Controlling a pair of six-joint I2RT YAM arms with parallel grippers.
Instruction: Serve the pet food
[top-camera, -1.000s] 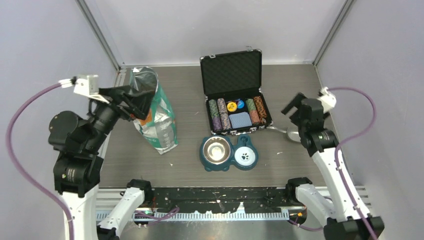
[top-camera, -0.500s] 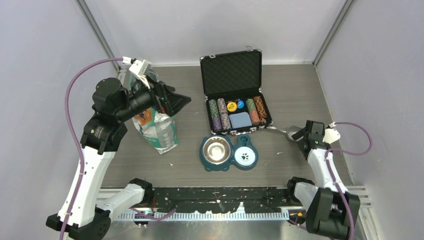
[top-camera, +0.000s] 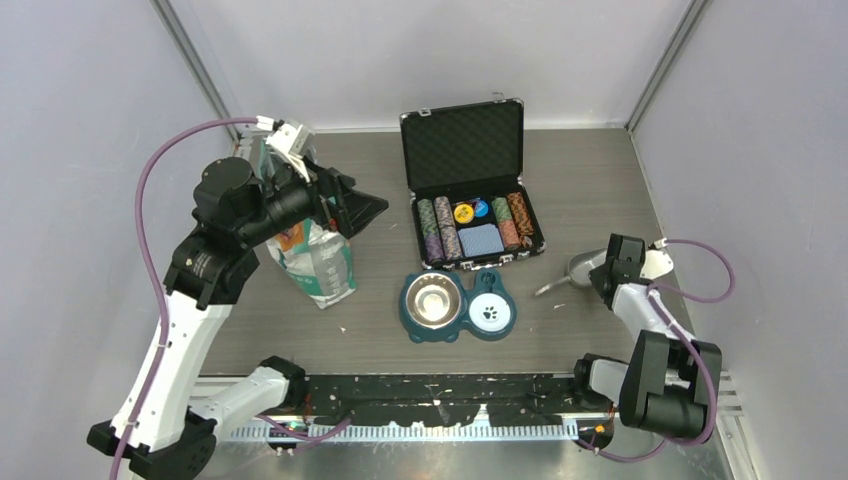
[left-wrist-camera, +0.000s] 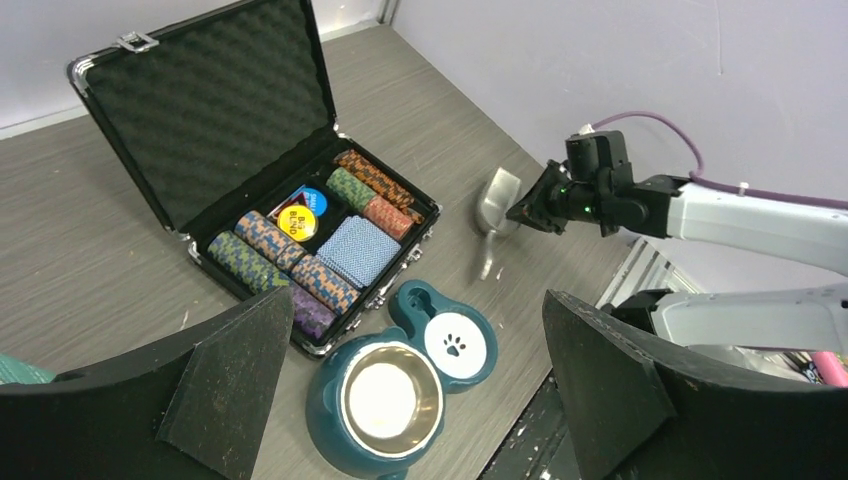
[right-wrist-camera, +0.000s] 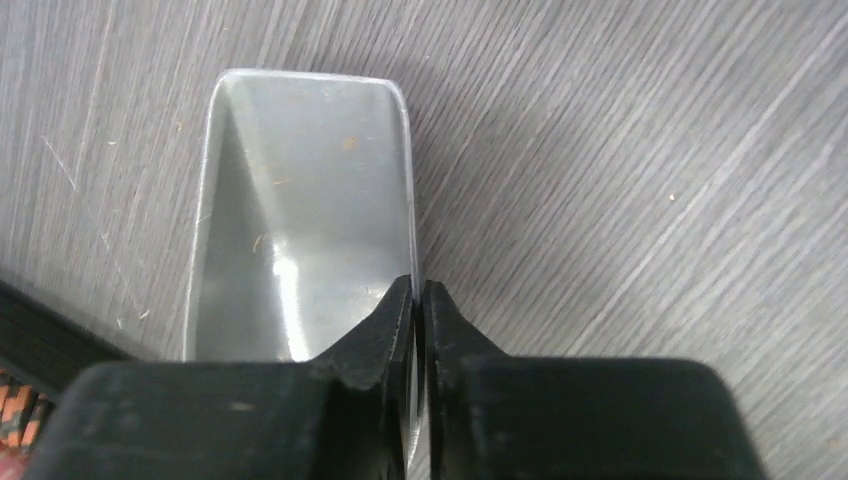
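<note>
Kibble itself showed in no view; the pet food was presumably shut away inside the teal-and-white bag (top-camera: 322, 262), which stood upright on the left of the tabletop (top-camera: 580, 190). From above, the left fingers (top-camera: 365, 208) hung spread wide to the right of the bag, pointing toward the poker case, gripping nothing. On the right, the right fingers (top-camera: 603, 272) were closed on the cup end of a metal scoop (top-camera: 578, 268). Its long axis ran slantwise, with the handle pointing near-left toward the double dish (top-camera: 455, 305). That dish lay between scoop and bag, so the scoop would have to travel left across it to reach the food; the left arm was plainly the nearer one to the bag. The left wrist view looked out between its own parted fingers (left-wrist-camera: 230, 380) at the open poker-chip case (left-wrist-camera: 250, 150) on the far side, the empty steel bowl of the dish (left-wrist-camera: 390, 395) below, and the scoop (left-wrist-camera: 497, 195) held off to the right, handle hanging downward. The right wrist view showed its fingers (right-wrist-camera: 370, 340) pressed nearly together, pinching the thin right side wall of the scoop (right-wrist-camera: 300, 220), whose empty trough opened away from them. Whether the scoop touched the tabletop could not be told.
</note>
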